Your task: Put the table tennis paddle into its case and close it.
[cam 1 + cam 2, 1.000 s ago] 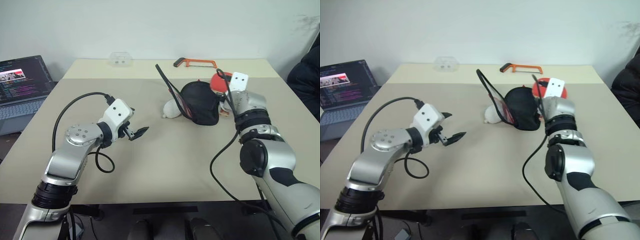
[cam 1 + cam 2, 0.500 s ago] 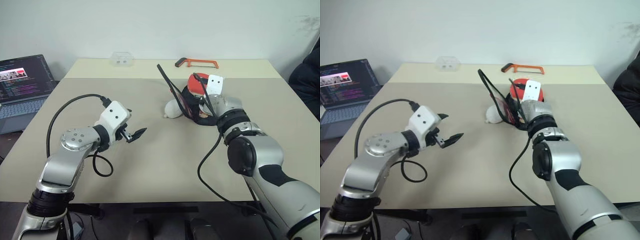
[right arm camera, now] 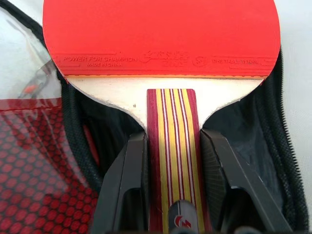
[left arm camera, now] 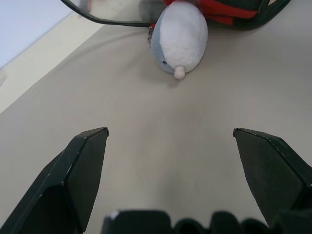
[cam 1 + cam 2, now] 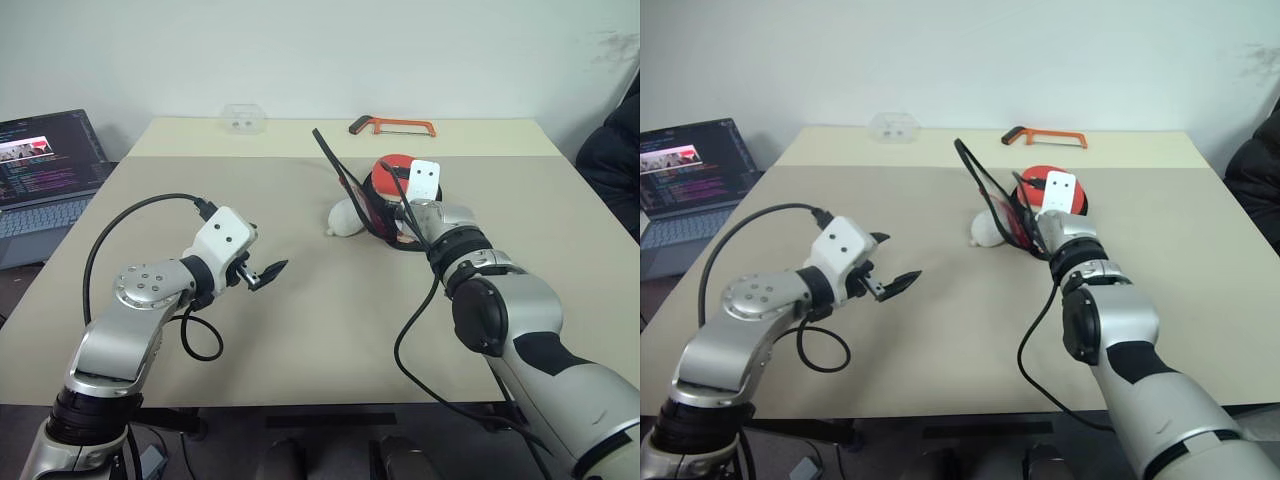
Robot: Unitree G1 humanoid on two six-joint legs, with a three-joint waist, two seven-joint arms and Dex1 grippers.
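The right gripper (image 3: 171, 180) is pinching the striped wooden handle of the table tennis paddle (image 3: 161, 39) between its two black fingers (image 3: 124, 185), holding the red rubber face out ahead over the opened case (image 3: 287, 161), whose black zip-edged rim is curving round the blade on both sides while the red mesh-lined flap (image 5: 340, 170) is standing up and tilting away to the robot's left. Judging from this, the paddle is only just entering: the blade is hanging above the black lower half rather than lying flat in it, so seating it, letting go, folding the flap over and running the zip are all still to do. The small white-and-grey plush toy is lying just beside the case on the robot's left, close enough that a dropping flap might catch on it. The left gripper (image 5: 268, 272) is hovering well apart over bare table (image 5: 330, 330) with its fingers spread wide and holding nothing, with plenty of clear surface between it and the case. The orange hacksaw (image 5: 392, 125) is sitting near the far edge, out of the way.
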